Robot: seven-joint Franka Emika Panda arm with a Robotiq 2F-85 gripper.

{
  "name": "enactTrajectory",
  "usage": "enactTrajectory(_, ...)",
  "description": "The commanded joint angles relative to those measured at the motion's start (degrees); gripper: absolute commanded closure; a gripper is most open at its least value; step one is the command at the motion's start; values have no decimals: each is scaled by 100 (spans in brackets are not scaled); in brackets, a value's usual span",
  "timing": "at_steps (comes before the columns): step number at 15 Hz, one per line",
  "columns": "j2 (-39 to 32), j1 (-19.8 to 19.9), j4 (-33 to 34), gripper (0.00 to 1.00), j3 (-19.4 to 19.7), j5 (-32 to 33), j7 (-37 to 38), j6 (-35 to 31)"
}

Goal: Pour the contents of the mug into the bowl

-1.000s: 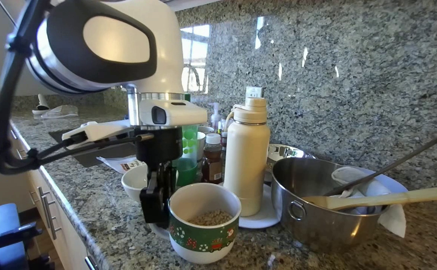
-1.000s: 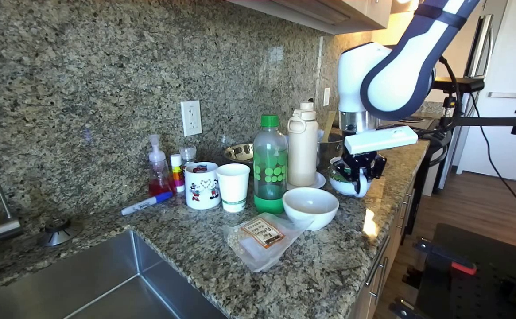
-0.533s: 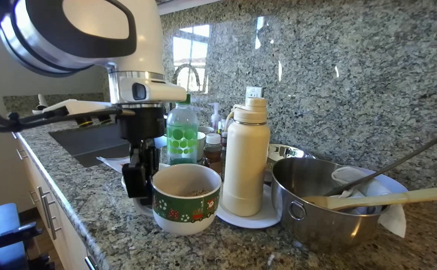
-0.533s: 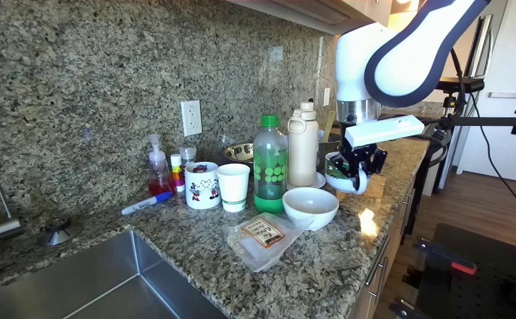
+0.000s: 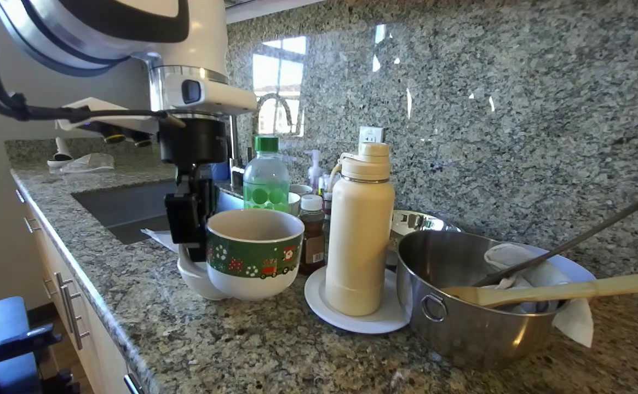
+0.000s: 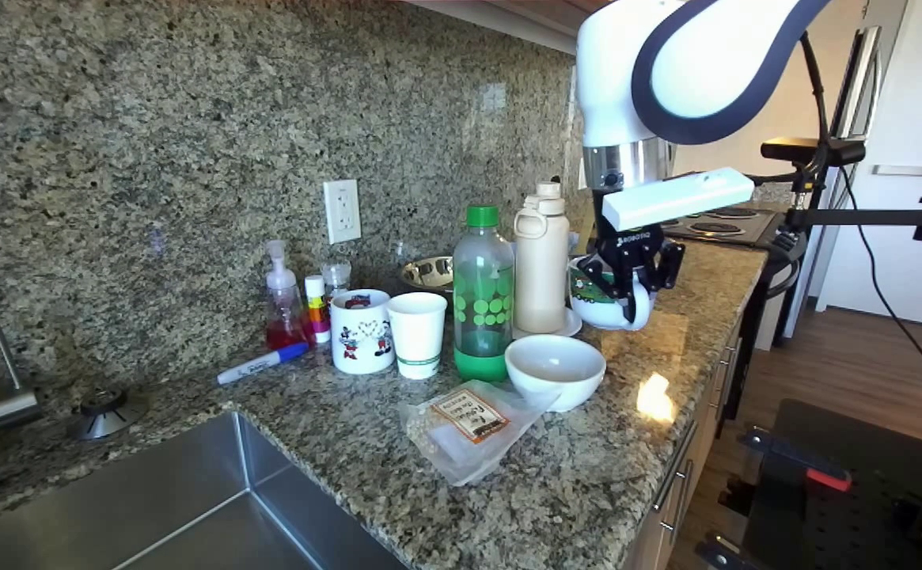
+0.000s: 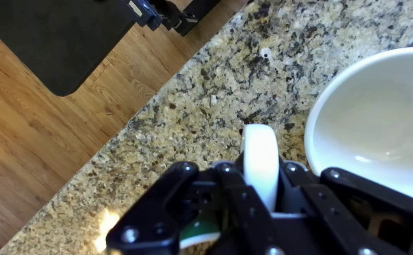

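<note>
The white mug with a green patterned band (image 5: 253,262) hangs upright above the counter; it also shows in an exterior view (image 6: 591,297). My gripper (image 5: 193,243) is shut on its loop handle, which stands between the fingers in the wrist view (image 7: 261,159). From the exterior view no contents show inside the mug; a small brown patch shows past its rim in the wrist view. The small white bowl (image 6: 555,364) stands on the counter beside the mug, with no contents visible. It shows at the right of the wrist view (image 7: 376,117), and partly hidden behind gripper and mug (image 5: 190,276).
A green-capped bottle (image 6: 483,301) and a cream bottle (image 5: 360,235) on a plate stand near. A steel pot (image 5: 461,328) with utensils is beyond. A plastic bag (image 6: 468,435) touches the bowl. A paper cup (image 6: 417,336) and the sink (image 6: 191,491) are farther off.
My gripper has lifted the mug by its handle off the counter and carried it toward the bowl. The grains seen in the mug earlier are now hidden in the exterior view. The bowl has not moved.
</note>
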State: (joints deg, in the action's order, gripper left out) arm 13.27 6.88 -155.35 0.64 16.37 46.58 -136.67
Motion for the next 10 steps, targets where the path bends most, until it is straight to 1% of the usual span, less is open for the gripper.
enactTrajectory(1,152,-65,346,98,-144,-260,-270,585)
enactTrajectory(10,-149,-317,941,98,-211,-842,-1145,1335)
